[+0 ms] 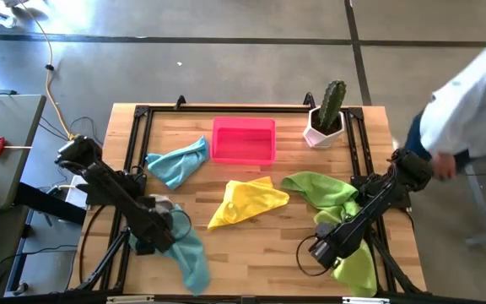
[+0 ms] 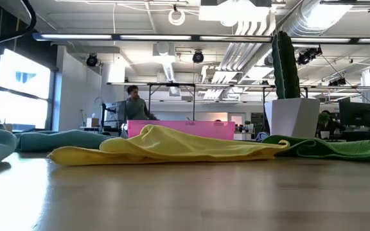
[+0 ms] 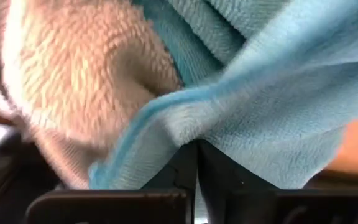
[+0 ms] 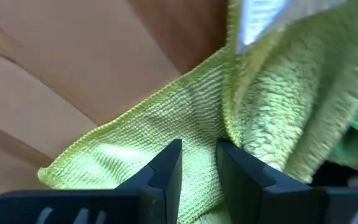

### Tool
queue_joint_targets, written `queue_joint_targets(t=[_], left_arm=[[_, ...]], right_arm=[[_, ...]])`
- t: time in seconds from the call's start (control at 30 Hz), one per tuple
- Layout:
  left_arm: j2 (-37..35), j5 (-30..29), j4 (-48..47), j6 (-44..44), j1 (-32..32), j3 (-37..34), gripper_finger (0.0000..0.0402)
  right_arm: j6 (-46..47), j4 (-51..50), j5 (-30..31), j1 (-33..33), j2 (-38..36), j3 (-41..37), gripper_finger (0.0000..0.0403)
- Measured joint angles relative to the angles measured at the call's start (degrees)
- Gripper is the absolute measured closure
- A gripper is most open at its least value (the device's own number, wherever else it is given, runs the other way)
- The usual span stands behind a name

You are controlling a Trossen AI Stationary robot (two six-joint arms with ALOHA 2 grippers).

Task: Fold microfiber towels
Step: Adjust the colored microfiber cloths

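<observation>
Start at your left gripper (image 1: 165,238), low at the near left of the table (image 1: 251,245). Its jaws are pressed together on the edge of a teal towel (image 1: 191,257) — in the left wrist view the blue hem (image 3: 166,106) runs straight into the seam where the two dark fingers (image 3: 173,171) meet, and a pale grey-beige cloth (image 3: 73,81) bunches just beside that pinch. The rest of that teal towel trails away from the gripper toward the near edge of the table.

Farther from that gripper, toward the back of the table, a second teal towel (image 1: 178,162) lies crumpled, just beside the pink tray (image 1: 243,141). To the right of your left gripper, about midway between your two grippers, the yellow towel (image 1: 245,203) lies loosely bunched; in the low view it shows as a long low heap (image 2: 166,146) in front of the tray.

Your right gripper (image 1: 321,247) sits at the near right. Its fingers (image 4: 166,171) stand a little apart over the lime green towel (image 4: 166,124) — the cloth shows through the narrow gap between them. That green towel (image 1: 323,192) spreads from the gripper toward the table's middle, and more of it hangs at the near edge.

Beyond the right gripper, at the back right corner, a cactus in a white pot (image 1: 326,118) stands upright. A person in a white sleeve (image 1: 471,101) leans in past the table's right side.
</observation>
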Motion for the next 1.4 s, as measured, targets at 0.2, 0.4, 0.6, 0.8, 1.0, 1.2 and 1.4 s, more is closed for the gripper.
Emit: queue_joint_targets(t=[0.2,0.4,0.6,0.8,1.0,1.2,1.4], left_arm=[[-6.0,-0.5,-4.6,-1.4,1.8,0.8,0.0396],[-10.3,-6.9,-3.5,2.4,2.8,7.0,0.0397],[-11.7,-27.5,10.1,3.5,2.8,10.2,0.0397],[-8.0,-32.7,23.5,3.5,2.9,8.9,0.0397],[-0.1,-30.0,31.3,3.5,2.9,8.9,0.0397],[8.1,-18.6,31.3,0.7,2.4,8.8,0.0397],[12.6,-7.3,27.7,-3.3,-0.3,9.0,0.0397]], right_arm=[[-0.2,-3.4,-0.2,-0.7,-2.8,0.0,0.0308],[-0.2,-3.8,9.1,-2.9,-7.5,0.1,0.0308],[-2.0,0.3,27.5,-5.4,-10.8,0.1,0.0308],[-11.6,7.6,34.3,-7.7,-11.0,0.1,0.0308],[-16.2,11.9,38.5,-9.4,-10.9,0.1,0.0308],[-20.5,14.6,40.2,-10.4,-10.9,0.1,0.0308],[-20.9,15.4,41.2,-10.9,-10.9,0.2,0.0308]])
